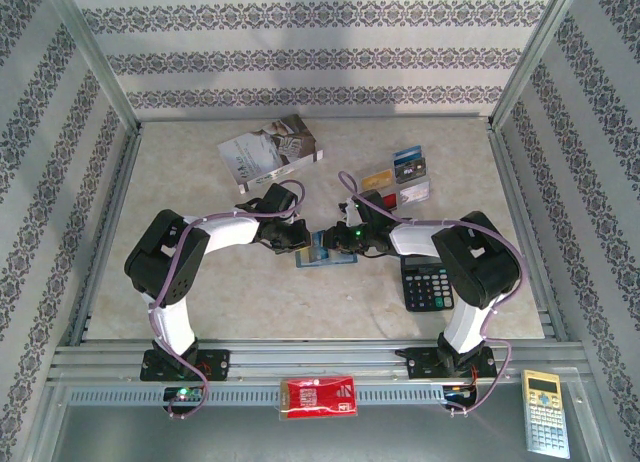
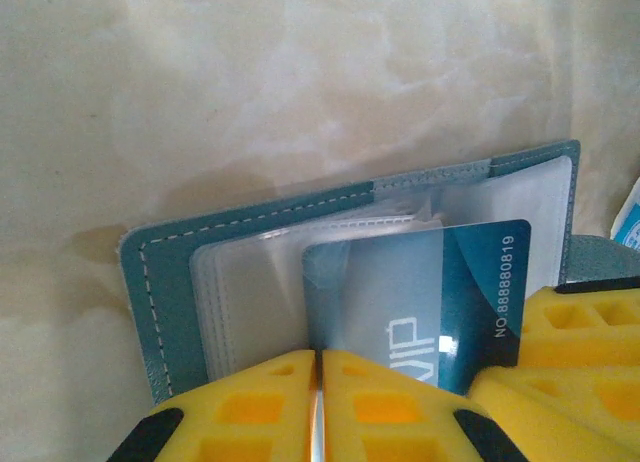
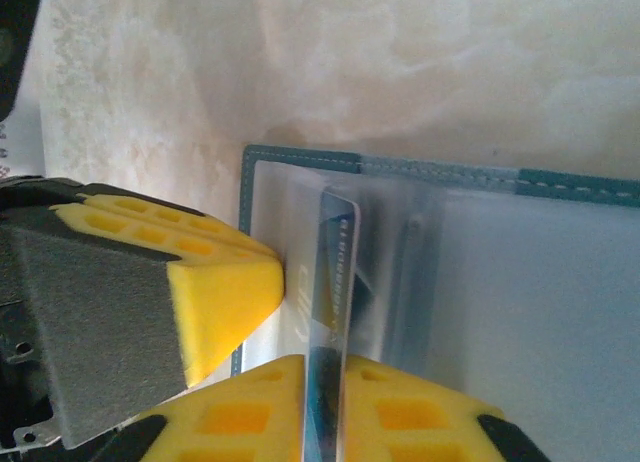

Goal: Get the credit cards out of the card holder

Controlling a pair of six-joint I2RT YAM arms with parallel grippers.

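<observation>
The marbled table (image 1: 250,292) carries everything. The card holder (image 2: 165,292) lies open and flat on it, directly ahead of the left gripper (image 2: 317,370) and under the tips of both. It looks light and limp: a soft teal cover with stitched edges that will flex or slide, so one side has to be pinned or held while the other pulls.

Inside the holder, a stack of clear plastic sleeves (image 2: 250,302) fans out just beyond the left gripper's pads. They look thin, slick and floppy, and probably cling to whatever sits in them. The left gripper's jaws are pressed nearly together on a thin pale edge. This appears to be a leaf of the holder, though I cannot be sure it is not the edge of the card.

The blue VIP card (image 2: 450,302) is the stiff piece. It is hard, smooth plastic, partly out of its sleeve and standing edge-on between the pads of the right gripper (image 3: 322,374), which is closing on its two faces. The best hold is on the flat faces near a free corner, well clear of the sleeve mouth. The foam pads should bite well, but a card this glossy could slip if it is pulled at an angle to the pocket.

Other loose cards (image 1: 400,177) lie well beyond the right gripper.
</observation>
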